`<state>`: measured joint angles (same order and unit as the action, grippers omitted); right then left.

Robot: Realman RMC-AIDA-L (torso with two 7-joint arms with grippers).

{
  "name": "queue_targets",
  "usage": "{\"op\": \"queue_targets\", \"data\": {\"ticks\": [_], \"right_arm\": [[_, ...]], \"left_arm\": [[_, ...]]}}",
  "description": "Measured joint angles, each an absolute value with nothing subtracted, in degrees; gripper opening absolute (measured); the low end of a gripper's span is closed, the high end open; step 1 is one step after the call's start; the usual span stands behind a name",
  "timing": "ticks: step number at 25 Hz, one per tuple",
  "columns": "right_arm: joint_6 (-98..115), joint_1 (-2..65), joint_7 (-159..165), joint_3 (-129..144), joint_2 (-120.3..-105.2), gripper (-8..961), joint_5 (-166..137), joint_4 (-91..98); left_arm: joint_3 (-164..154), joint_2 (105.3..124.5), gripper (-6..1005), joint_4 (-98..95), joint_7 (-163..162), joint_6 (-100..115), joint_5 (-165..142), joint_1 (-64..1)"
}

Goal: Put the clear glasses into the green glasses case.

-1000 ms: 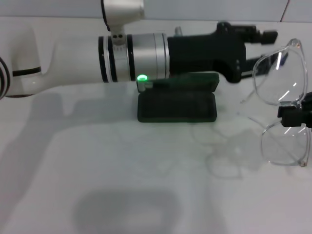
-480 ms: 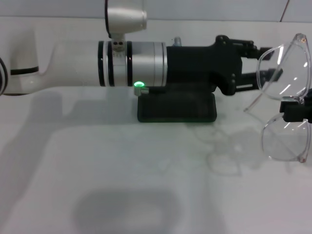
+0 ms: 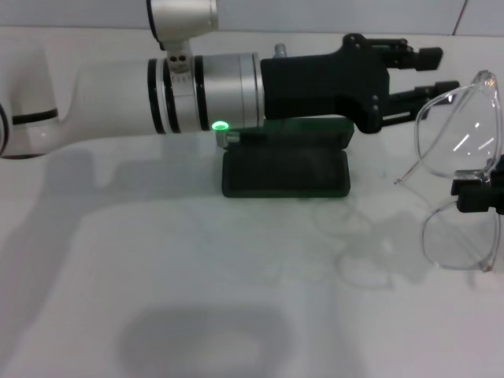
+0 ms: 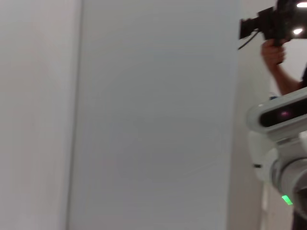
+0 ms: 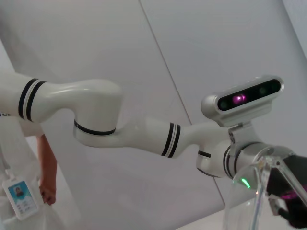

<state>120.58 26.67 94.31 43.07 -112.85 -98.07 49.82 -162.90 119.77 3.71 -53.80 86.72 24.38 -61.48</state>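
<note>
The green glasses case (image 3: 285, 171) lies open at the table's middle, its raised lid partly hidden behind my left arm. That arm reaches across from the left above the case, and my left gripper (image 3: 442, 71) is open, its black fingers just short of the clear glasses (image 3: 461, 134). The glasses hang in the air at the far right, lenses stacked one above the other. My right gripper (image 3: 477, 194) is shut on them at the bridge, mostly cut off by the edge. In the right wrist view one lens of the clear glasses (image 5: 252, 201) shows in front of the left arm (image 5: 144, 134).
White table (image 3: 197, 299) with a pale wall behind it. A person holding a camera (image 4: 276, 26) stands beyond the robot in the left wrist view. Another person (image 5: 29, 191) with a badge stands off to the side.
My left gripper dipped in front of the case lid, then rose again so the lid shows. The glasses in the right gripper stayed about where they were.
</note>
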Motion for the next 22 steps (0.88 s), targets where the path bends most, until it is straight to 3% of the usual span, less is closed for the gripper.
{"op": "queue_targets", "data": {"ticks": [22], "right_arm": [[118.68, 23.91, 83.48, 42.44, -112.40, 109, -98.63, 49.75]], "left_arm": [[-162.95, 119.46, 527, 2.66, -55.70, 90.11, 17.86, -62.25]]}}
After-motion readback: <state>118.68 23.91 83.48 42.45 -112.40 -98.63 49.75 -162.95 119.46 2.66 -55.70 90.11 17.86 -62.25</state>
